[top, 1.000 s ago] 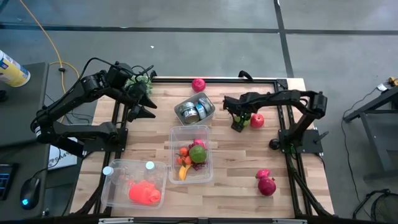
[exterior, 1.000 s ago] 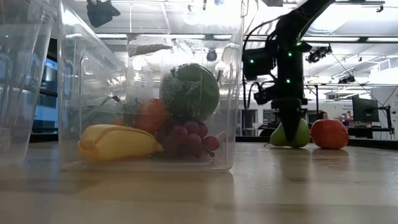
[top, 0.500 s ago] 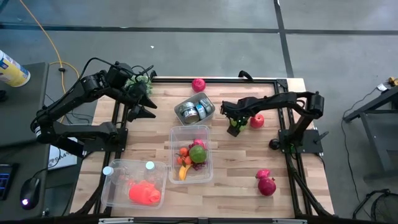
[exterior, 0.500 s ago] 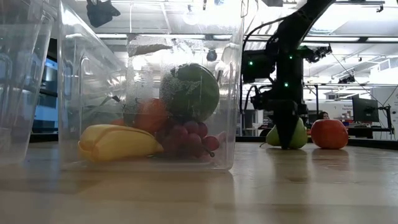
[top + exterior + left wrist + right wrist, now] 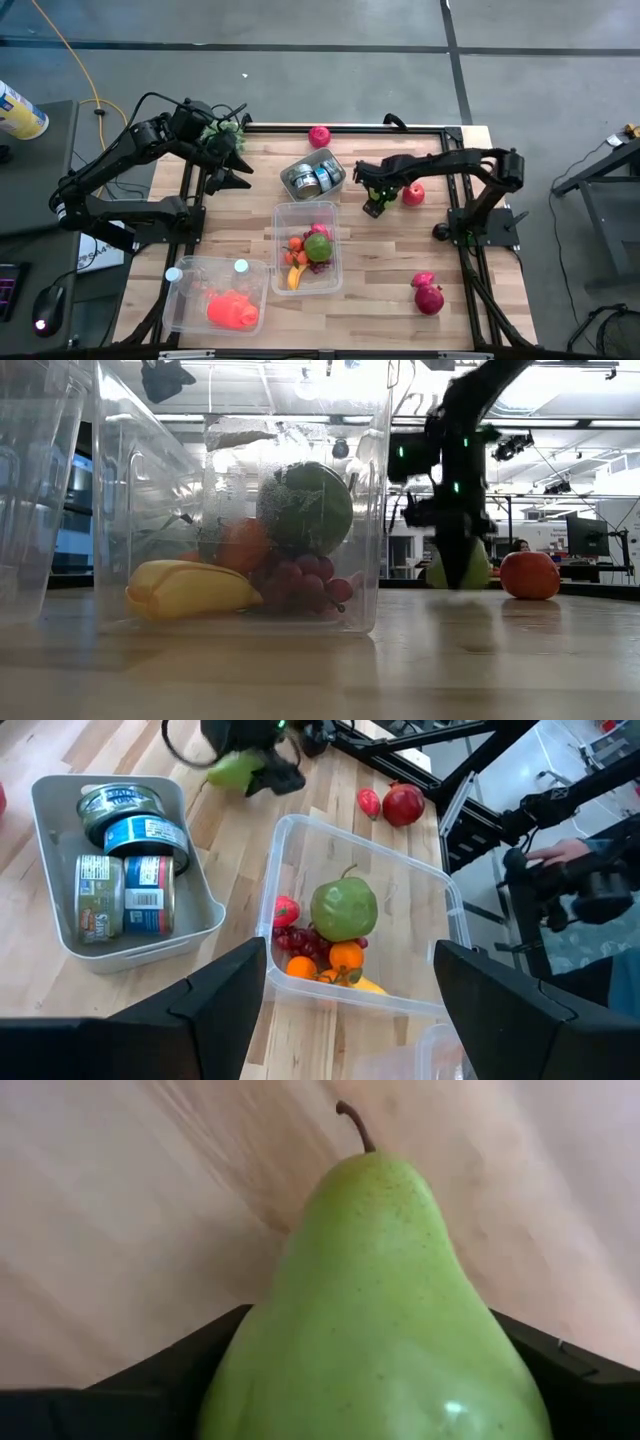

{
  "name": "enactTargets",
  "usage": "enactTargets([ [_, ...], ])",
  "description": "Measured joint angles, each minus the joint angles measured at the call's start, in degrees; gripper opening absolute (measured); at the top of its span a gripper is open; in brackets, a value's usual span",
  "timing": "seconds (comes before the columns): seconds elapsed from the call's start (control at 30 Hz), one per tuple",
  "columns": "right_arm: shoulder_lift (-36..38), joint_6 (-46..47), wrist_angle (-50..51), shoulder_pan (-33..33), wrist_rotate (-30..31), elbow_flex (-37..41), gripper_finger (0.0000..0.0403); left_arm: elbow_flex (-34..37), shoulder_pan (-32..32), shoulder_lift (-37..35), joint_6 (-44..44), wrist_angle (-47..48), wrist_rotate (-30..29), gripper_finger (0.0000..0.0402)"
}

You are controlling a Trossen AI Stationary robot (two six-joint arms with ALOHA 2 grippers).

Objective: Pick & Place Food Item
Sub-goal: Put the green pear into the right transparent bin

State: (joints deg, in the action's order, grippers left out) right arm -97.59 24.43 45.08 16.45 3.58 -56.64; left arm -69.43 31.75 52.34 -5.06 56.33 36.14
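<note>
while my right gripper [image 5: 374,203] pinches the pear [image 5: 375,1310], just beside the apple [image 5: 412,194], i should hold firmly and lift straight before carrying it to the fruit bin [image 5: 285,216]; my left gripper [image 5: 232,160] waits, spread.

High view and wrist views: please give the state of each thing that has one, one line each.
Green pear: between the right gripper fingers, gripped.
Clear plastic fruit bin: open-topped, holding fruit.
Grey tray of cans: filled with cans.
Left gripper: open, empty, raised above the table.
</note>
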Motion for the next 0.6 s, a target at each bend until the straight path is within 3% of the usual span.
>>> enactTargets([
  [0.4, 7.86, 0.49, 9.11, -2.52, 5.24, -19.19, 0.0311, 0.00, 0.00, 0.04, 1.18, -0.06, 0.00, 0.0281],
  [0.6, 8.14, -3.70, 4.64, -6.38, -2.72, -28.32, 0.0316, 0.00, 0.00, 0.04, 1.20, 0.00, 0.02, 0.0281],
])
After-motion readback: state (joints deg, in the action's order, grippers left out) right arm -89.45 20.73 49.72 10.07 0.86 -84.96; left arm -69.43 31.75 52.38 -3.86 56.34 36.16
